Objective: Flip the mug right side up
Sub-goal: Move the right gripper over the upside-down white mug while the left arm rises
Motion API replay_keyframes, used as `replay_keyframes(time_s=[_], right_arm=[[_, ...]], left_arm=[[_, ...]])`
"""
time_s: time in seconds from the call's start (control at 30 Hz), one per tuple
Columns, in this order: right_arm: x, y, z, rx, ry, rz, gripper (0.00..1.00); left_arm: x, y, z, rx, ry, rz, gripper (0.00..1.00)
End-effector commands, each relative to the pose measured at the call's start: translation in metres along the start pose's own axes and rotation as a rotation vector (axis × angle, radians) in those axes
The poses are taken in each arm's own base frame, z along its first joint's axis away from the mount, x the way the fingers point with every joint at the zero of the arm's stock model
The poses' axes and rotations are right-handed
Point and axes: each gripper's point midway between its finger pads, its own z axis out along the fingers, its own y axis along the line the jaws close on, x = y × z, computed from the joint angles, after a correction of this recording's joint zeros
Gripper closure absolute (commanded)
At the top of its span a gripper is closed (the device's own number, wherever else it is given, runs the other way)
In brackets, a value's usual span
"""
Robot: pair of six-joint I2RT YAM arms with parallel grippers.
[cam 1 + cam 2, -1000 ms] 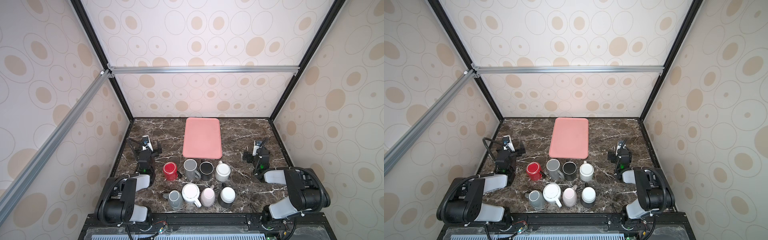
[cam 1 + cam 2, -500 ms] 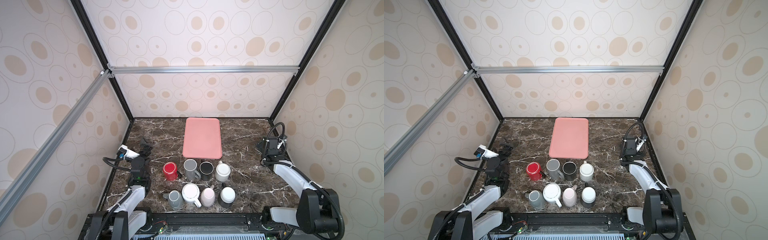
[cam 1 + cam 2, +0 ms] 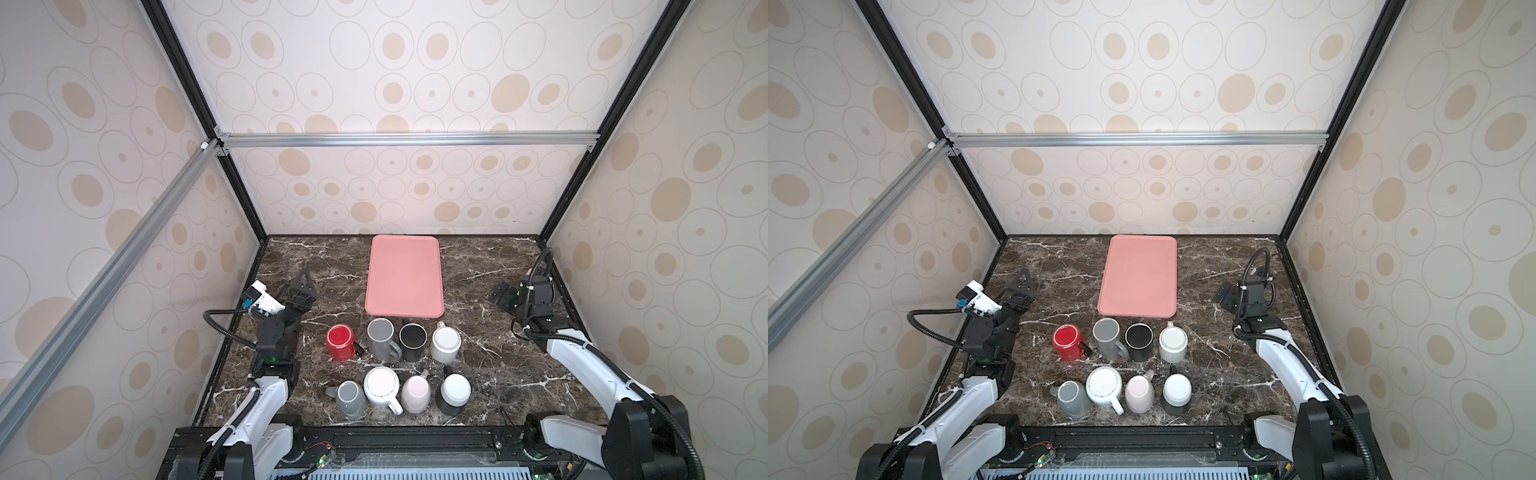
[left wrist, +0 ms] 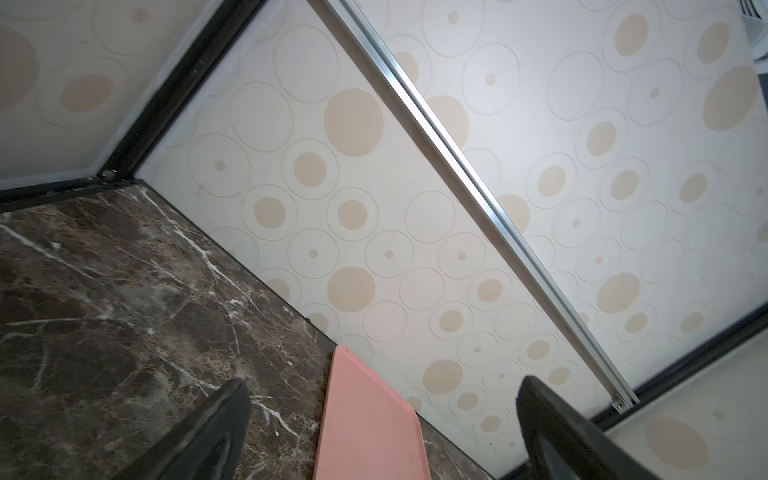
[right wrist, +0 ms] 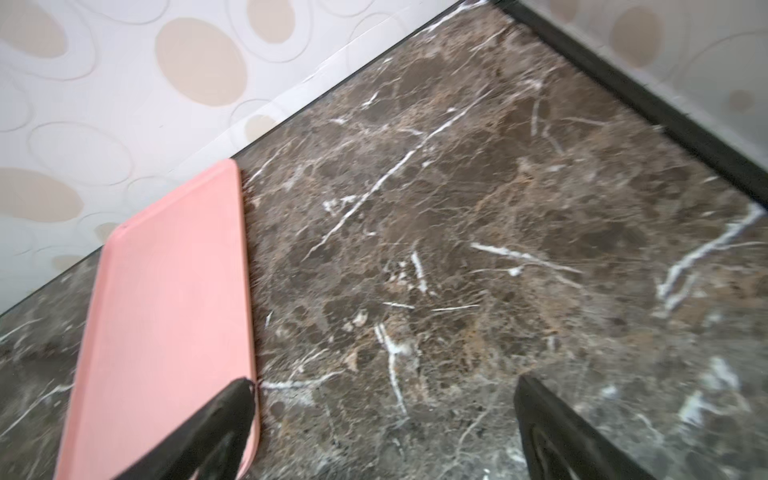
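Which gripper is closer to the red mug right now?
Left. The left gripper hangs open a little behind the red mug, off to its left. The right gripper, also open, is far off on the mug's right side.

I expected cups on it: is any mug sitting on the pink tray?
No, in both top views the pink tray shows only its own bare surface.

Top views look down from high on the whole table [image 3: 478, 257]; low wrist views share the tray [image 4: 365, 424].
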Motion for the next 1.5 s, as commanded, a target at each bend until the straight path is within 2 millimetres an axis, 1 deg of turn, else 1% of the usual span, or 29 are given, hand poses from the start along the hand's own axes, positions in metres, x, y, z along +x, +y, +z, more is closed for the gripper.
replay_keyframes(time_s=[0.0, 0.07, 0.17, 0.23, 0.27, 0.37, 0.4, 0.47, 0.53, 0.63, 0.77, 0.83, 0.93, 1.07, 1.2, 1.37, 1.47], right_arm=[[0.040, 0.041, 0.003, -0.215, 0.173, -0.021, 0.01], [0.050, 0.051, -0.005, -0.203, 0.160, -0.127, 0.01], [0.059, 0.069, -0.028, -0.199, 0.073, -0.297, 0.00], [0.067, 0.084, -0.040, -0.255, 0.070, -0.364, 0.00], [0.073, 0.092, -0.047, -0.296, 0.109, -0.388, 0.00], [0.091, 0.098, -0.058, -0.339, 0.230, -0.434, 0.00], [0.099, 0.098, -0.060, -0.341, 0.255, -0.456, 0.00], [0.110, 0.097, -0.065, -0.330, 0.275, -0.496, 0.01], [0.125, 0.093, -0.067, -0.298, 0.299, -0.573, 0.01], [0.142, 0.085, -0.065, -0.216, 0.355, -0.677, 0.00], [0.155, 0.087, -0.068, -0.170, 0.389, -0.813, 0.00], [0.161, 0.091, -0.070, -0.175, 0.411, -0.864, 0.00], [0.170, 0.093, -0.067, -0.170, 0.465, -0.879, 0.00], [0.179, 0.093, -0.060, -0.146, 0.492, -0.877, 0.01], [0.181, 0.083, -0.050, -0.071, 0.492, -0.868, 0.00], [0.168, 0.067, -0.037, 0.062, 0.424, -0.849, 0.05], [0.159, 0.064, -0.029, 0.103, 0.394, -0.812, 0.09]], left_arm=[[0.010, -0.040, 0.004, 0.128, 0.133, 0.039, 0.04], [0.019, -0.049, 0.001, 0.147, 0.183, 0.061, 0.07], [0.041, -0.060, -0.006, 0.155, 0.258, 0.119, 0.07], [0.057, -0.067, -0.011, 0.165, 0.306, 0.150, 0.06], [0.065, -0.070, -0.013, 0.170, 0.330, 0.164, 0.06], [0.086, -0.083, -0.017, 0.191, 0.409, 0.202, 0.06], [0.092, -0.087, -0.017, 0.199, 0.431, 0.213, 0.01], [0.098, -0.094, -0.019, 0.213, 0.454, 0.227, 0.01], [0.104, -0.096, -0.021, 0.226, 0.469, 0.227, 0.01], [0.110, -0.093, -0.022, 0.222, 0.485, 0.224, 0.01], [0.114, -0.093, -0.021, 0.221, 0.505, 0.227, 0.01], [0.114, -0.094, -0.020, 0.219, 0.508, 0.232, 0.01], [0.115, -0.094, -0.019, 0.218, 0.512, 0.233, 0.01], [0.116, -0.094, -0.019, 0.219, 0.518, 0.233, 0.01], [0.115, -0.093, -0.019, 0.213, 0.518, 0.235, 0.01], [0.115, -0.092, -0.019, 0.210, 0.518, 0.241, 0.01], [0.117, -0.091, -0.017, 0.205, 0.525, 0.240, 0.01]])
